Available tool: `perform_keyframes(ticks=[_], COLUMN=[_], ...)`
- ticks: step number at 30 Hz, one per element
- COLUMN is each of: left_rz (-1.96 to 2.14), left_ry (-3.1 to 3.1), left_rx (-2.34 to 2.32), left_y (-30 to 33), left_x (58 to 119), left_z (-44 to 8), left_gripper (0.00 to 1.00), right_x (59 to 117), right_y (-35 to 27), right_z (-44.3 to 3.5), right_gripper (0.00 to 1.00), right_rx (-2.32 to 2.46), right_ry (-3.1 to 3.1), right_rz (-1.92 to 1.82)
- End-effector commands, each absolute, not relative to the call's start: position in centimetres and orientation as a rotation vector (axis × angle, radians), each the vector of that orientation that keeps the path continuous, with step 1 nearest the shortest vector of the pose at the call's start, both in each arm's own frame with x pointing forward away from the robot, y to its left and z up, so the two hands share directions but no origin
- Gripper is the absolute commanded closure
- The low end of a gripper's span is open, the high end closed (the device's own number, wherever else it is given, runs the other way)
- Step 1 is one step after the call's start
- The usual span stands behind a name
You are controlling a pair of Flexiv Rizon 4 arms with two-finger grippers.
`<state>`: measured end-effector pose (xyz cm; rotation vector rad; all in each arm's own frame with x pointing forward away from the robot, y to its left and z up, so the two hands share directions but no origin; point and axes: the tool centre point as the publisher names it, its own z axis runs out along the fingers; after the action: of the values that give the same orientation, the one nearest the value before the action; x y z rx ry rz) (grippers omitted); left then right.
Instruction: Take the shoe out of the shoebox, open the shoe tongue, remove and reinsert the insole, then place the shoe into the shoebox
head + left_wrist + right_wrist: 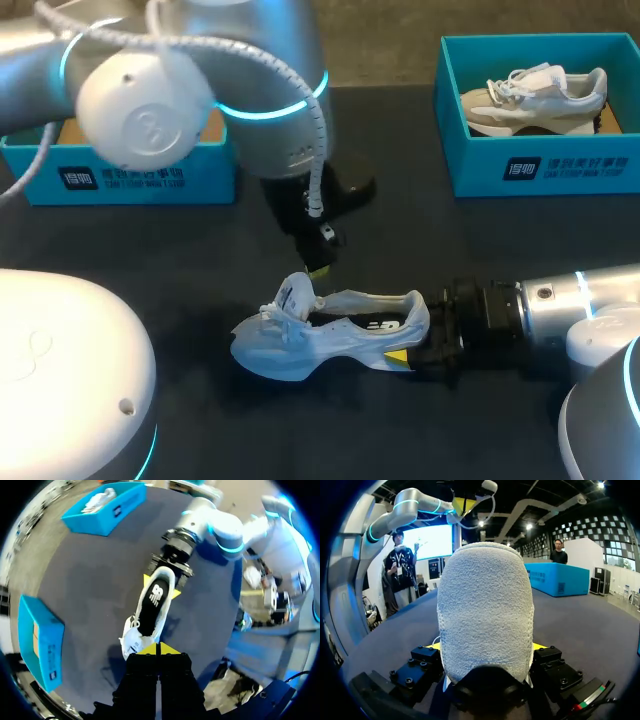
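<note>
In the middle of the table (150, 250), in front of the two boxes, the shoe (330, 335) lies out of its box with its long axis running side to side, toe towards my left and heel towards my right. My right gripper (410, 345) is clamped on the heel, a yellow tip on either side of it. My left gripper (159, 649) hangs just above the toe end, by the tongue (293, 296), with its tips pressed together. I think nothing is between them, though the tongue sits so close underneath that I can't be sure. The shoe's opening faces up at that gripper, and the black insole (154, 597) lies inside. The right gripper is nearer the insole, and I judge the left arm's reach should run along the shoe, from tongue towards heel. There's a white logo on the insole and printed labels on the fronts of the left box (120, 175) and the right box (540, 165); I leave them unread. The right box holds a second shoe (535, 95)
</note>
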<state>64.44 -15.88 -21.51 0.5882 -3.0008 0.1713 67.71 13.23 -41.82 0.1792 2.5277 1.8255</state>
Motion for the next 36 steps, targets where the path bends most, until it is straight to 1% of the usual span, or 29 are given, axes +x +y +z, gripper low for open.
perform_keyframes(ticks=[1, 2, 6, 13, 24, 36], left_rz=[0.004, 0.031, 0.118, 0.253, 0.306, 0.306], left_ry=[-2.982, -2.990, -3.002, -2.993, -2.967, -2.967], left_rx=[0.581, 0.441, 0.333, 0.137, 0.046, 0.046], left_y=[-16.4, -16.6, -17.1, -17.9, -18.8, -18.8], left_x=[64.8, 65.2, 66.3, 66.4, 66.1, 66.1], left_z=[-21.4, -21.9, -23.9, -26.7, -29.5, -29.5], left_gripper=[1.00, 1.00, 1.00, 1.00, 1.00, 1.00], right_x=[67.6, 67.6, 67.6, 67.6, 67.6, 67.6], right_y=[13.3, 13.3, 13.3, 13.3, 13.3, 13.3], right_z=[-41.8, -41.8, -41.8, -41.8, -41.8, -41.8], right_gripper=[1.00, 1.00, 1.00, 1.00, 1.00, 1.00], right_rx=[0.180, 0.180, 0.180, 0.180, 0.180, 0.180], right_ry=[2.528, 2.528, 2.528, 2.528, 2.528, 2.528], right_rz=[1.822, 1.822, 1.822, 1.822, 1.822, 1.822])
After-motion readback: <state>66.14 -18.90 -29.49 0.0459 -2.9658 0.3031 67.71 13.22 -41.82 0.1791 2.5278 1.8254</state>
